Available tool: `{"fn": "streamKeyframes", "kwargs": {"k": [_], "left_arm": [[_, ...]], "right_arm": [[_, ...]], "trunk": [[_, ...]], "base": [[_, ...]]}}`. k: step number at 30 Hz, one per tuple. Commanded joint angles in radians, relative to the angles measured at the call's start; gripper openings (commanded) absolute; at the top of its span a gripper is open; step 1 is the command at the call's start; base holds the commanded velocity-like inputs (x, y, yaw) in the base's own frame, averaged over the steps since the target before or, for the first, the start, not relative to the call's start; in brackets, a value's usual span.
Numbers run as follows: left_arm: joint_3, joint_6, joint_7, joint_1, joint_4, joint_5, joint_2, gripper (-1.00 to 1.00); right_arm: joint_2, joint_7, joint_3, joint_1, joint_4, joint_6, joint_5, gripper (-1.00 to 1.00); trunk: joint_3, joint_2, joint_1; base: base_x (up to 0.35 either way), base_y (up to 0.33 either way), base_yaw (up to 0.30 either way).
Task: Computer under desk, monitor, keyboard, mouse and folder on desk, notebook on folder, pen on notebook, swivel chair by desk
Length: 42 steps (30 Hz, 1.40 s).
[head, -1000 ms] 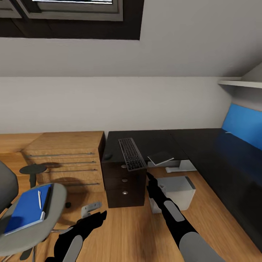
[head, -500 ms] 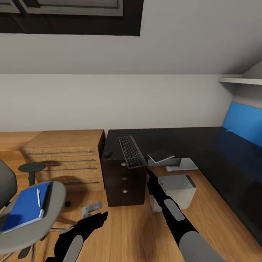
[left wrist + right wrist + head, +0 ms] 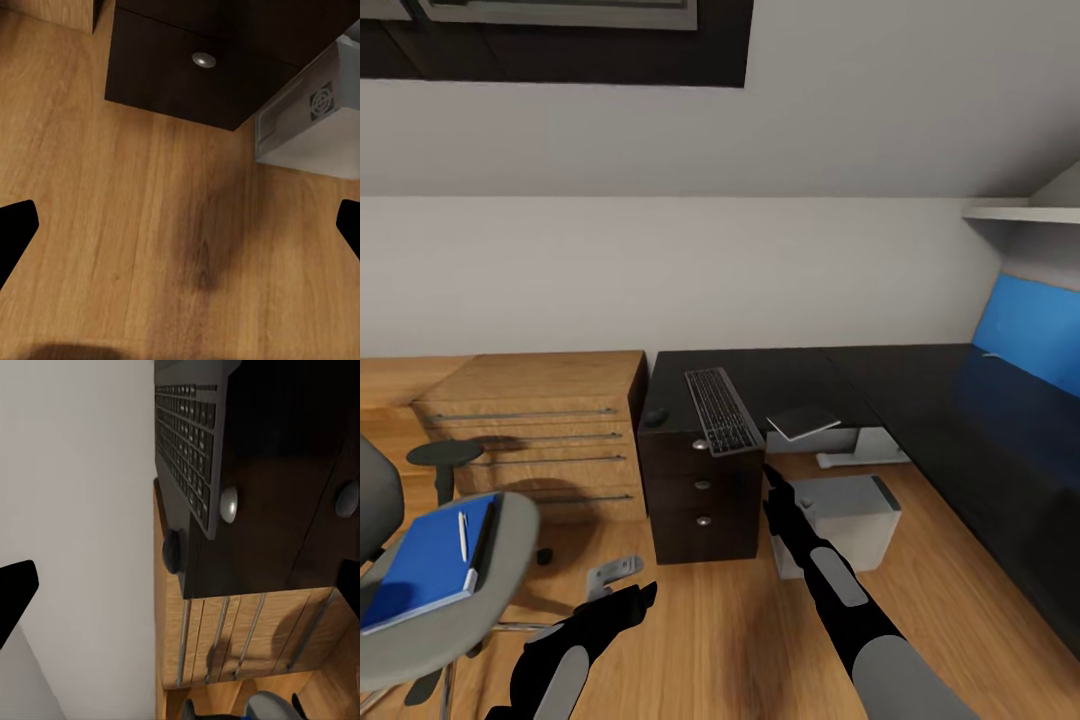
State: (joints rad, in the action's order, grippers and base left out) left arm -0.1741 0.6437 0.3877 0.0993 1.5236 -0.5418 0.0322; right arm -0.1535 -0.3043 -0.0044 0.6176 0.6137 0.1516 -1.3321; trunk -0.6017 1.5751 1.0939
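Note:
The black keyboard (image 3: 722, 410) lies on the dark desk (image 3: 780, 375), overhanging its front edge, with the black mouse (image 3: 655, 417) to its left. A dark flat notebook lies on the desk's front edge, and a pale base, perhaps the monitor's, sits low below the desk. The grey computer (image 3: 845, 520) stands on the floor by the desk's drawers. On the grey swivel chair (image 3: 480, 600) rests a blue folder or notebook (image 3: 425, 565) with a white pen (image 3: 462, 535) on it. My left gripper (image 3: 632, 598) hangs open over the floor. My right gripper (image 3: 769, 478) is open below the keyboard (image 3: 187, 442) and mouse (image 3: 172, 549).
A wooden dresser (image 3: 540, 420) stands left of the desk, with the swivel chair's dark armrest in front of it. A long dark counter (image 3: 980, 430) with a blue panel (image 3: 1030, 335) runs along the right. Wooden floor (image 3: 150, 247) lies between chair and desk.
The head camera has shifted slightly, so the chair sits further left and the desk a little higher in the picture. Both arms hold the same pose, and nothing was grasped.

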Motion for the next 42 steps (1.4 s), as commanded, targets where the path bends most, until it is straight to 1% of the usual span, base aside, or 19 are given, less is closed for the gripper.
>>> {"fn": "streamKeyframes", "kwargs": {"k": [1,25,32,42], "left_arm": [[-0.001,0.002,0.010,0.001,0.001,-0.010,0.000,1.00],[-0.001,0.002,0.010,0.001,0.001,-0.009,0.000,1.00],[-0.001,0.002,0.010,0.001,-0.007,-0.010,-0.007,1.00],[-0.001,0.003,0.009,0.001,-0.008,-0.010,-0.009,1.00]], "right_arm": [[0.000,-0.002,-0.001,0.001,0.000,0.005,-0.010,1.00],[0.000,-0.002,-0.004,0.001,0.000,0.005,-0.012,1.00],[0.000,-0.004,-0.002,0.001,0.001,0.005,-0.013,1.00],[0.000,0.000,0.000,0.001,0.001,0.005,-0.012,1.00]], "trunk": [[-0.004,0.008,0.004],[-0.079,0.176,0.096],[-0.079,0.176,0.096],[-0.079,0.176,0.096]], "base": [[0.000,0.000,0.000],[0.000,0.000,0.000],[0.035,0.000,0.000],[0.231,0.000,0.000]]}}
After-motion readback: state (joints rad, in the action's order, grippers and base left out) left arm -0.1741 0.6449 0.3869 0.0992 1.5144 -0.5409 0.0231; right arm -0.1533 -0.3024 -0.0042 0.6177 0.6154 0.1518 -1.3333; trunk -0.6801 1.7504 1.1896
